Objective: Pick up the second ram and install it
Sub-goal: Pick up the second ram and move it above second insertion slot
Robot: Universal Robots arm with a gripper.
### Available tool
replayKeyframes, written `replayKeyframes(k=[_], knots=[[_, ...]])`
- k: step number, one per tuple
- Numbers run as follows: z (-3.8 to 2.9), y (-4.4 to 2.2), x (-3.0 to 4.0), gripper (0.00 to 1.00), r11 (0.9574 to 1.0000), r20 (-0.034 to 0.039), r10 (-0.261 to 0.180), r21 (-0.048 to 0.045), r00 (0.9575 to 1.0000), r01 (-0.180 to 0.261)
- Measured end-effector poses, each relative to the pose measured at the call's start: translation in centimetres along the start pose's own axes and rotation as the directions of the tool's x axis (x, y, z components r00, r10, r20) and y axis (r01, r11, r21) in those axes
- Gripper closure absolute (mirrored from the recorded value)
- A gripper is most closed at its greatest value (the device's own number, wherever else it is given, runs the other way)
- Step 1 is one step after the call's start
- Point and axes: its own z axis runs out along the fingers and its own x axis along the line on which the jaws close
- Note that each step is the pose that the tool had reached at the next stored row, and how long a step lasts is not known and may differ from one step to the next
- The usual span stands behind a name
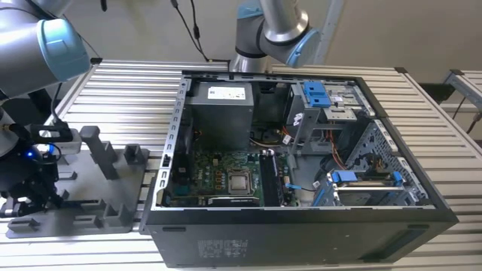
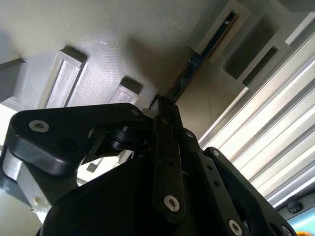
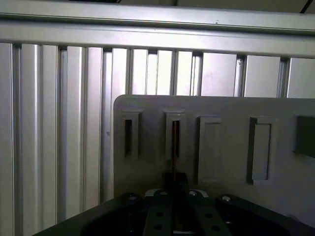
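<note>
Hand (image 3: 174, 178) clamps second ram (image 3: 174, 140), slotted in holder (image 3: 226, 110)

The exterior view looks down from farther off on the computer case (image 1: 301, 169), grey holder tray (image 1: 98, 192) and slatted surface (image 1: 135, 79). Both wrist views sit close above that tray, sharing the slot (image 3: 168, 147) with the second ram (image 3: 174, 142).

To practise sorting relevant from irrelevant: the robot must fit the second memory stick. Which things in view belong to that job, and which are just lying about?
Belongs: thin bluish-green memory card; black hand shut on it; grey slotted plastic holder; green motherboard in open black computer case.
Lying about: bright-blue plastic drive clips; grey metal power supply box.
</note>
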Motion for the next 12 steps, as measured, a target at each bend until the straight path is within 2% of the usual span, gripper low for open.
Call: replayKeyframes(k=[3, 5, 8, 12], knots=[[-0.02, 0.0, 0.0, 0.86, 1.0, 0.0001, 0.0, 0.0001, 1.0, 0.0], [-0.28, 0.0, -0.01, 0.86, 1.0, 0.0002, 0.0, 0.0004, 1.0, 0.0], [-1.07, 0.0, -0.02, 0.86, 1.0, 0.0, 0.0, 0.0001, 1.0, 0.0], [-2.51, -0.01, -0.04, 0.86, 1.0, -0.0015, 0.0, 0.0, 1.0, 0.0]])
